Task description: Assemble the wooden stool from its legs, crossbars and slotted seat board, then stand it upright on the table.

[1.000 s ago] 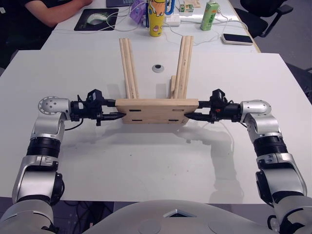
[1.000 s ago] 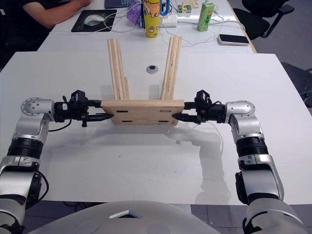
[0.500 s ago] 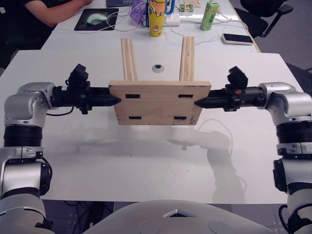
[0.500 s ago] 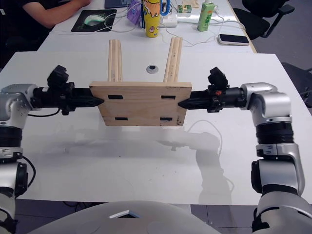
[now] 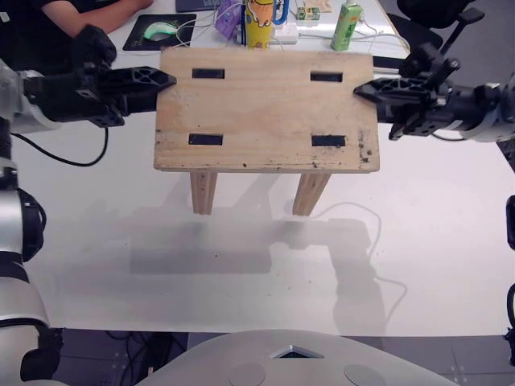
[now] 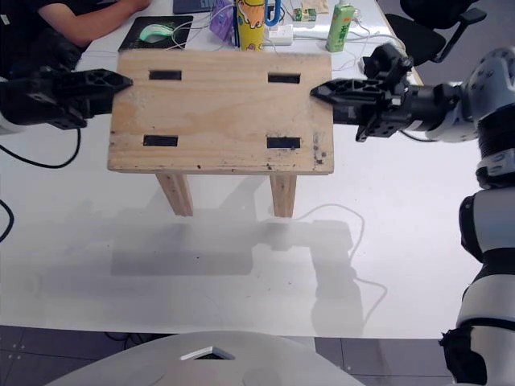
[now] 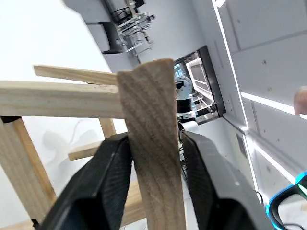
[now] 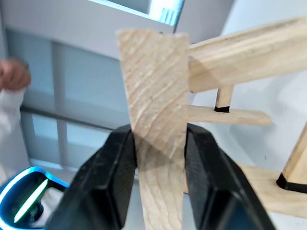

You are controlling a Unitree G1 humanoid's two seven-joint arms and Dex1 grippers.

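- I see the assembled wooden stool right way up, its slotted seat board [image 5: 265, 108] level and facing my head camera, held between my two arms over the white surface [image 5: 241, 281].
- The left tool [image 5: 165, 80] grips the seat board's left edge, near the far corner. In the left wrist view its two black fingers [image 7: 103, 177] are clamped against both faces of the board, with the end grain between them.
- The right tool [image 5: 362, 88] grips the right edge, also near the far corner. In the right wrist view its fingers [image 8: 109, 177] pinch the board in the same way.
- Four dark rectangular slots show in the top of the board: two toward the far edge [image 5: 208, 73] and two toward the near edge [image 5: 328, 141].
- Two near legs point down below the board's front edge, one on the left [image 5: 203, 191] and one on the right [image 5: 310, 193].
- The leg ends do not touch the surface. The stool's shadow lies on the surface toward me.
- In the wrist views I can see a crossbar [image 7: 57, 98] running under the board and joining the legs.
- A thin shadow of a cable [image 5: 354, 213] lies on the surface just right of the right leg.
- Behind the stool, on a second surface, stand a yellow cup [image 5: 259, 20] and a green carton [image 5: 347, 24], with a black mouse pad [image 5: 157, 30] off to the left.
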